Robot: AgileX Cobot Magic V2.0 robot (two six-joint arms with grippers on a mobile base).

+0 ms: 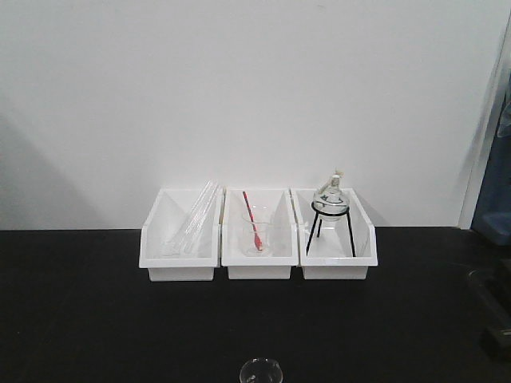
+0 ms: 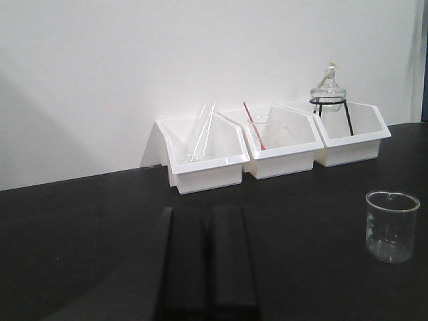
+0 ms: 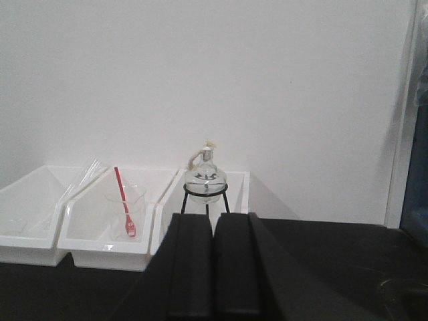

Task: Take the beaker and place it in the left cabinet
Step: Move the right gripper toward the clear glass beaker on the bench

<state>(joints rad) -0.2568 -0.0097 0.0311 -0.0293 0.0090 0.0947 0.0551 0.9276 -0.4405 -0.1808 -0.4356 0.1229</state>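
"Low in the left wrist view, what worries you most?"

"It's the left gripper (image 2: 209, 214) itself. Its two black fingers lie pressed together with only a seam between them. They hold nothing and touch nothing, hanging over the black benchtop (image 2: 80, 254). If it goes at the beaker (image 2: 392, 226) like that, I judge it will shove the glass over rather than straddle it."

"And the right gripper (image 3: 214, 217)?"

"Much the same. It is closed up and empty, at the bottom centre of its own view, pointing toward the white bins (image 3: 100, 254)."

"Where does the beaker stand?"

"It is upright on the benchtop at the lower right of the left wrist view, well apart from the fingers and in front of the bins. The front view catches only its rim, at the bottom edge."

"Are there other traps?"

"The glass is clear and smooth, so an off-centre pinch could tip it or let it slip out, and then it would roll. A second beaker with a red stick (image 2: 257, 130) sits in the middle bin, and a flask on a tripod (image 2: 328, 93) in the bin furthest right in the frame. Taking either would be a mistake. The left cabinet shows in no view, so the carry would head somewhere unseen."
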